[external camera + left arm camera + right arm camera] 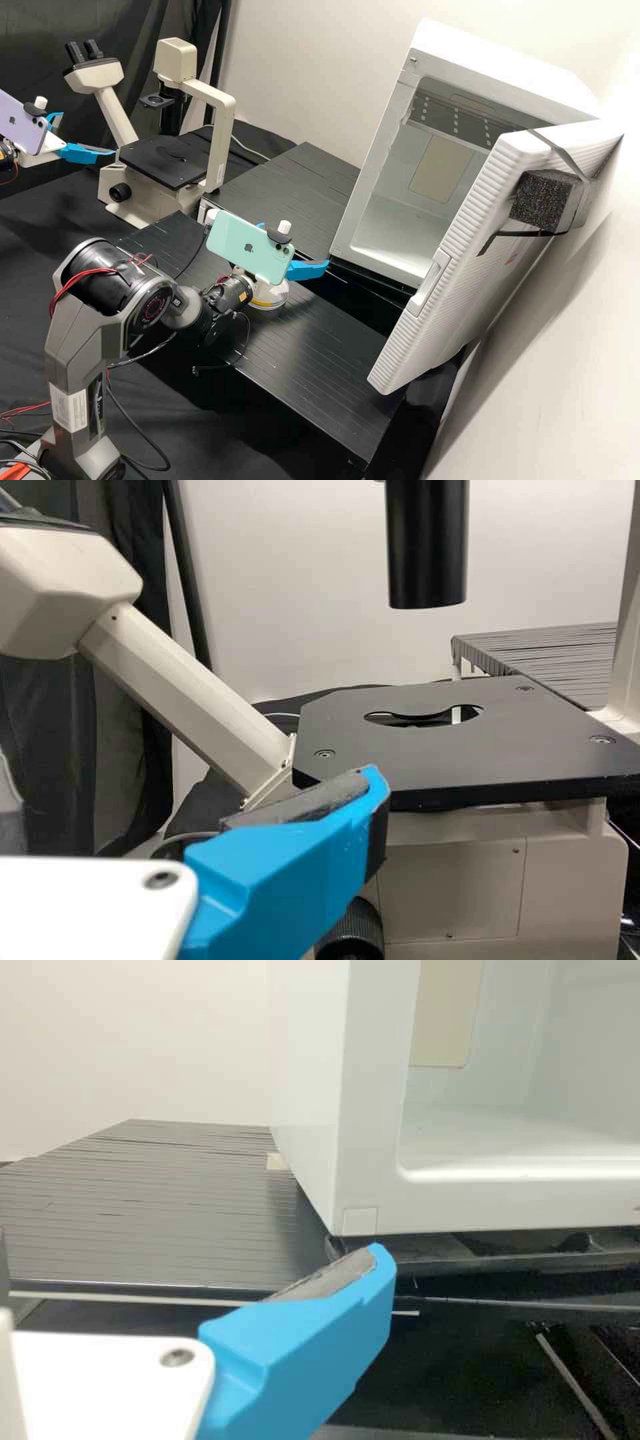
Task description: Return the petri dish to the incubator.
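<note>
The right arm [90, 327], toward 7 o'clock in the high view, has a dark grey colour, with red wires [75, 279], black cables [137, 427] and one white label [69, 408]. The right tool [295, 245] and, toward 10 o'clock, the left tool [89, 133] are white, each having bright blue fingers [310, 1350], grey padding [335, 1278] and a round screw [177, 1357].

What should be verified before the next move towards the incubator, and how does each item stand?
- Incubator door open: ok, swung well out.
- Right claw lined up with the opening: not ok; it is by the incubator's front corner, beside the opening.
- Right claw shut on the petri dish: not ok, it stands open.
- Petri dish identified: cannot tell; the round, yellow-banded item by the right claw might be it.
- Left claw away from the incubator: ok, it is open beside the microscope.
</note>
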Tool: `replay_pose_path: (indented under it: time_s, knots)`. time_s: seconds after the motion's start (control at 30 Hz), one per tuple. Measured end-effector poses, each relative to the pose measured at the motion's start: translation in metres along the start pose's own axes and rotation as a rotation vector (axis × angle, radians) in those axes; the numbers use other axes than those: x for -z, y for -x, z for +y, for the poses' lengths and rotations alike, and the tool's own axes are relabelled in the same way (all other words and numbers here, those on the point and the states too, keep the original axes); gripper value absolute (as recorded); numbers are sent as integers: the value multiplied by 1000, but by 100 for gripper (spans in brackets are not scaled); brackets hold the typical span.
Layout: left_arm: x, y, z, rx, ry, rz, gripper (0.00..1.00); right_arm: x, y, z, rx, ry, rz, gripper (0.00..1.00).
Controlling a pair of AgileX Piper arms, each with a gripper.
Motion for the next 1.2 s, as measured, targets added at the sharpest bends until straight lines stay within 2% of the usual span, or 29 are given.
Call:
replay_pose_path:
  time_s: [0.37, 0.5, 0.67, 0.77, 0.97, 1.2]
  knots:
    - [0, 0, 0, 0, 0, 0, 100, -2, 4, -1, 0, 0, -3, 100]
    - [0, 0, 0, 0, 0, 0, 100, -8, 31, 1, -24, 2, 6, 100]
    - [0, 0, 0, 0, 0, 0, 100, -14, 70, 7, -94, -36, 47, 100]
    - [0, 0, 0, 0, 0, 0, 100, -16, 92, 8, -105, -48, 66, 100]
    - [0, 0, 0, 0, 0, 0, 100, -20, 125, -2, -62, -59, 71, 100]
    - [0, 0, 0, 0, 0, 0, 100, -24, 128, -9, -27, -56, 59, 100]
